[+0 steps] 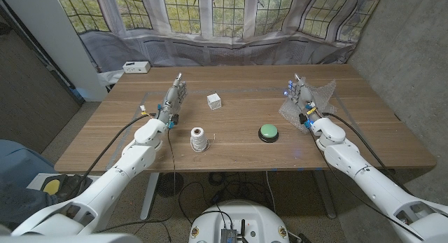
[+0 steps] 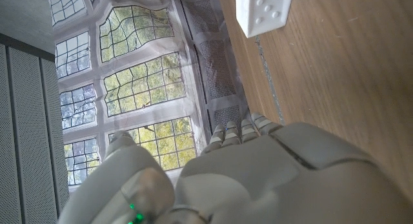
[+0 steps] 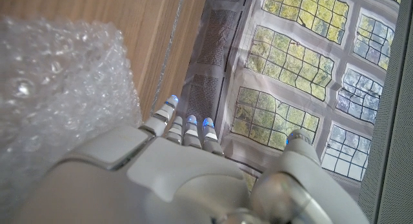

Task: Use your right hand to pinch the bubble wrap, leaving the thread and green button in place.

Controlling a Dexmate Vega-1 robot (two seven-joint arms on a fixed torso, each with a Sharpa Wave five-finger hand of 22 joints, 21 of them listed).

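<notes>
The bubble wrap is a crumpled clear sheet on the table's far right. My right hand is held level above it, fingers straight, holding nothing. The right wrist view has the bubble wrap close below my right hand, and I cannot tell whether they touch. A spool of white thread stands near the front middle of the table. The green button on its black base lies to the right of the spool. My left hand is up at the table's left with straight fingers, empty.
A white die lies at the table's middle back, and it is to the right of my left hand as the die in the left wrist view. A small white box sits at the table's far left corner. Windows and a curtain stand behind.
</notes>
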